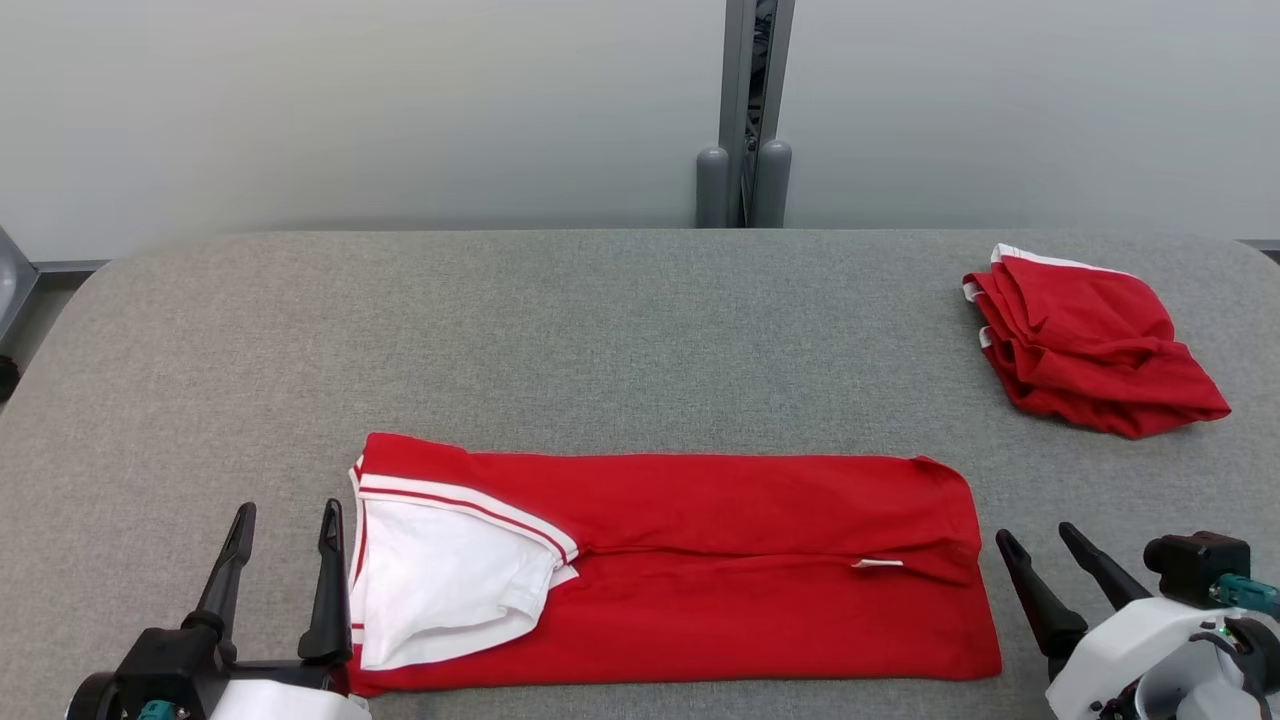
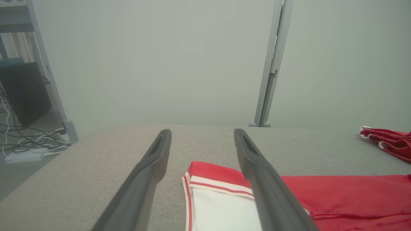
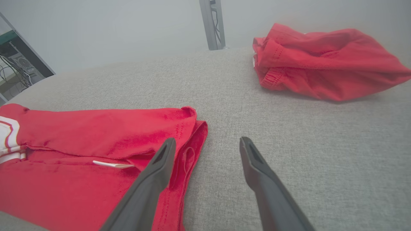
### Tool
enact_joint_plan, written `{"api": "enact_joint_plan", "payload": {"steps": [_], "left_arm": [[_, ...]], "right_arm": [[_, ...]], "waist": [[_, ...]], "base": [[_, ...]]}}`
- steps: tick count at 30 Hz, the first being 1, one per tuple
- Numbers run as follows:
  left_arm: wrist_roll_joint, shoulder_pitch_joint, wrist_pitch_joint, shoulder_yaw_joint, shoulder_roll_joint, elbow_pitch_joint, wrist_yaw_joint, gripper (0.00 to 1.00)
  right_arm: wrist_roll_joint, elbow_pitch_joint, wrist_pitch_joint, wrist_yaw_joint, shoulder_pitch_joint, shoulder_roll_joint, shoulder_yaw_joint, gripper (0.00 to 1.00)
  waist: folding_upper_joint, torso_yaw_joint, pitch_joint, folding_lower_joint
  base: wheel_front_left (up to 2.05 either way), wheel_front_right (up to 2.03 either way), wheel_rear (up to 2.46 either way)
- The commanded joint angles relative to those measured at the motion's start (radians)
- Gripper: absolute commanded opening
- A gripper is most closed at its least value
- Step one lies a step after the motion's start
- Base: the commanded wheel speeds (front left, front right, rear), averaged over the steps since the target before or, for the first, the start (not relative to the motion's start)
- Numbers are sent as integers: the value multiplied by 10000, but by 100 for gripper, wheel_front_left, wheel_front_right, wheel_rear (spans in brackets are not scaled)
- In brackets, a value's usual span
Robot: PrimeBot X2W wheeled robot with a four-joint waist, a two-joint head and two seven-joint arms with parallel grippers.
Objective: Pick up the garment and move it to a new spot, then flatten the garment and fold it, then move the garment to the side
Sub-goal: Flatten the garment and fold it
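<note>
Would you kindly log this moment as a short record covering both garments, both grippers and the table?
folded shirt: red, white part at its left end, lying flat as a long strip
crumpled garment: red, far right, apart from the shirt
left gripper: open, empty, beside the white end
right gripper: open, empty, beside the other end
table: grey fabric top

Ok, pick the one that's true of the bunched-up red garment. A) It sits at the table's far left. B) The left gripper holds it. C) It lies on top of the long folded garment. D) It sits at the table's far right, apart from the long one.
D: the bunched-up red garment lies on the table at the far right, with bare grey surface between it and the long folded garment.
</note>
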State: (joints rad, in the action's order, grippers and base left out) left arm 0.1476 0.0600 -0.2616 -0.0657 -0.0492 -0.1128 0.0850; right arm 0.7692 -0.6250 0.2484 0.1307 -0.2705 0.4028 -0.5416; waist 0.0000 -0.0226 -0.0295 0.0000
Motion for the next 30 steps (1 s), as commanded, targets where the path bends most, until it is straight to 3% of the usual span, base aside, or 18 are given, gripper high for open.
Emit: {"api": "enact_joint_plan", "payload": {"steps": [1, 14, 23, 30], "left_arm": [[-86, 114, -33, -45, -37, -65, -74, 100], [-171, 151, -33, 41, -37, -158, -24, 100], [-38, -36, -33, 316, -37, -216, -56, 100], [-9, -40, -33, 302, -36, -212, -108, 100]], "right_arm": [[-109, -2, -52, 1, 121, -44, 65, 100], [-271, -362, -1091, 1, -485, -528, 118, 100], [-757, -2269, -1489, -1, -1395, -987, 123, 100], [-399, -3029, -2090, -1, -1569, -1370, -12, 100]], "waist": [[0, -1, 56, 0], [0, -245, 153, 0], [0, -641, -31, 0], [0, -769, -112, 0]], "base": [[0, 0, 0], [0, 0, 0], [0, 0, 0], [0, 0, 0]]}}
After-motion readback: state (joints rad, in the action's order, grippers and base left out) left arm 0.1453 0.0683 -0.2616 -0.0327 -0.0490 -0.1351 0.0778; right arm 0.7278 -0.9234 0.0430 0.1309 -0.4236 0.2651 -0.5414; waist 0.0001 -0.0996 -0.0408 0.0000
